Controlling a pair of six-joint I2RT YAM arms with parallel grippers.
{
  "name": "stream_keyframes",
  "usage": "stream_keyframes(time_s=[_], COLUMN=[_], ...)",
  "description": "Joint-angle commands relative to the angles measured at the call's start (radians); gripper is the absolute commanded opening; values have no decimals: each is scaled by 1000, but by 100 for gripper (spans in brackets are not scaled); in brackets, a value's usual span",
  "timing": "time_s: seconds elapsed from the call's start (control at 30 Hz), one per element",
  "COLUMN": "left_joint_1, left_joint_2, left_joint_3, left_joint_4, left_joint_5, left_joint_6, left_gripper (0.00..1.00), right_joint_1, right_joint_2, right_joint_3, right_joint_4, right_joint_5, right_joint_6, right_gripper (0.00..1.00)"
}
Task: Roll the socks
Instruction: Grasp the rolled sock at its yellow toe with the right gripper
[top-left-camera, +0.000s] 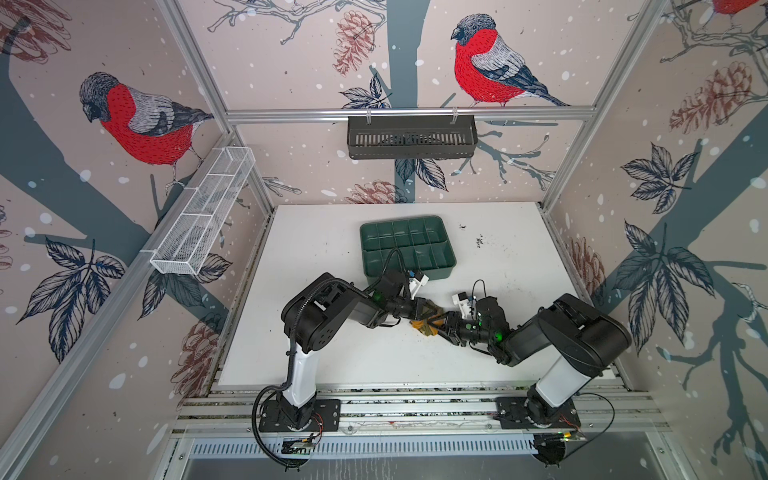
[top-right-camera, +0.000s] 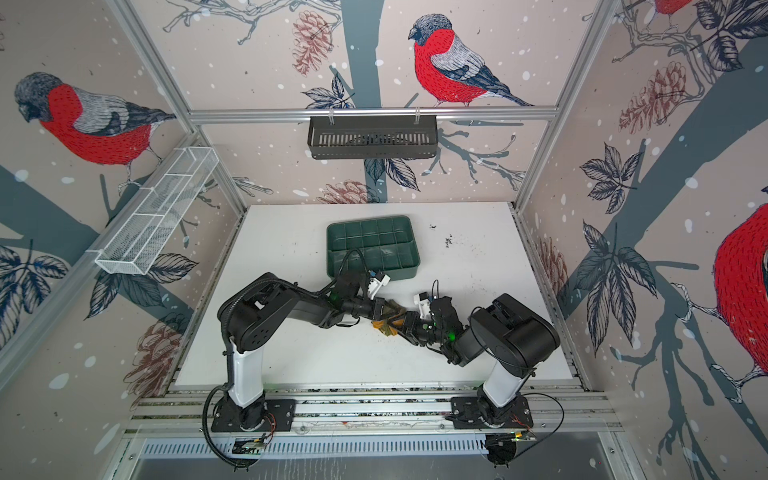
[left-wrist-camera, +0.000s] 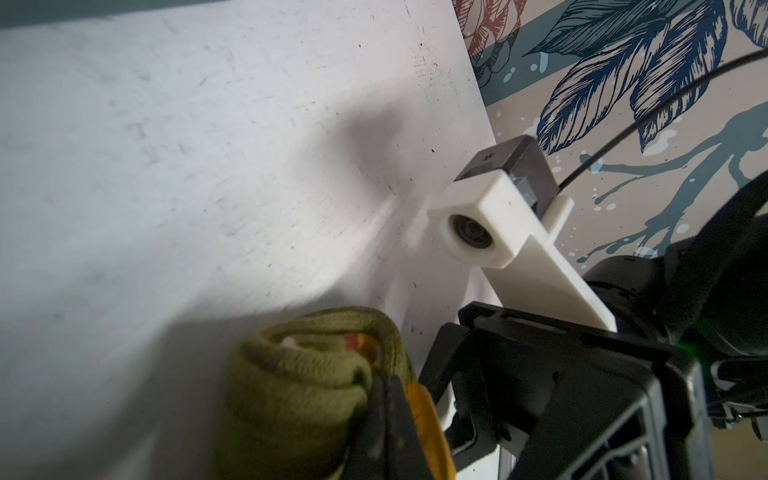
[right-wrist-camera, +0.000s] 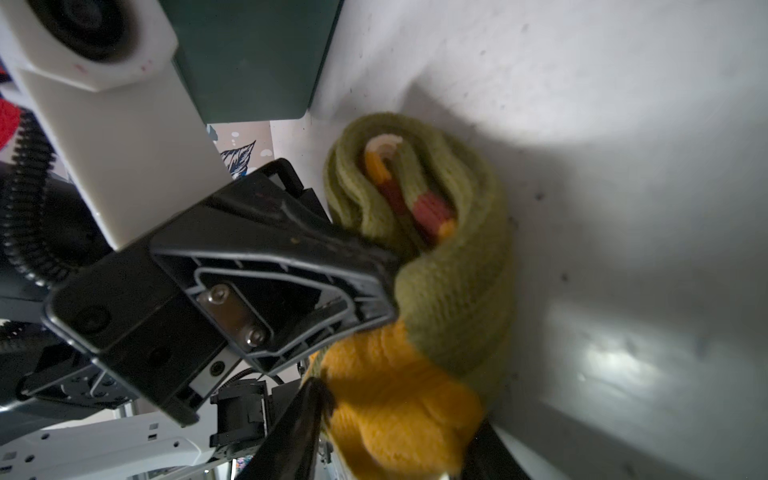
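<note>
Right wrist view gives the clearest look at the socks (right-wrist-camera: 449, 270). They are wound into a thick olive bundle, with the striped cuffs of cream, orange and brown coiled in the core and the mustard toe part hanging loose at one end. The left hand (right-wrist-camera: 386, 286) is clenched on the side of this bundle, its fingers pinched into the outer green layer. I judge that it holds there so the coil does not spring open while the last part is worked. The right hand (right-wrist-camera: 399, 432) has its fingers standing apart with the mustard toe between them. Whether they press on it or are loose around it, I cannot tell. Probably this hand deals with the loose end, which must be tucked or wrapped, so the task looks to me near its end but not complete.

In both top views the two hands meet in the lower middle of the frame, tips toward each other. The socks sit between them, low at the white surface (top-left-camera: 324, 345) and mostly covered. A green tray (top-left-camera: 440, 272) with many compartments stands just above them in the frame, near but apart from the bundle. The surface is scuffed, with dark specks toward its upper right. The walls around it carry a bird and pine cone pattern. A white wire basket (top-left-camera: 203, 212) hangs on the left wall and a dark slotted basket (top-left-camera: 411, 137) on the back rail.
</note>
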Motion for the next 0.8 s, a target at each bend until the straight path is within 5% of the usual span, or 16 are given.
stream_keyframes(time_s=[0.0,0.4,0.77], left_joint_1=[-17,-34,-37], left_joint_2=[26,29,10], left_joint_3=[-13,-9,-22], left_joint_4=[-215,-199,-202], left_joint_5=[-80,-75,-81], left_joint_6=[-12,-29,-24], left_gripper=[0,0,0], right_joint_1=[4,-11,-28], right_joint_2=[25,68,48], right_joint_3=[4,21,96], right_joint_4=[26,8,-250], right_joint_5=[13,28,50], right_joint_6=[27,44,-53], right_gripper=[49,43,13])
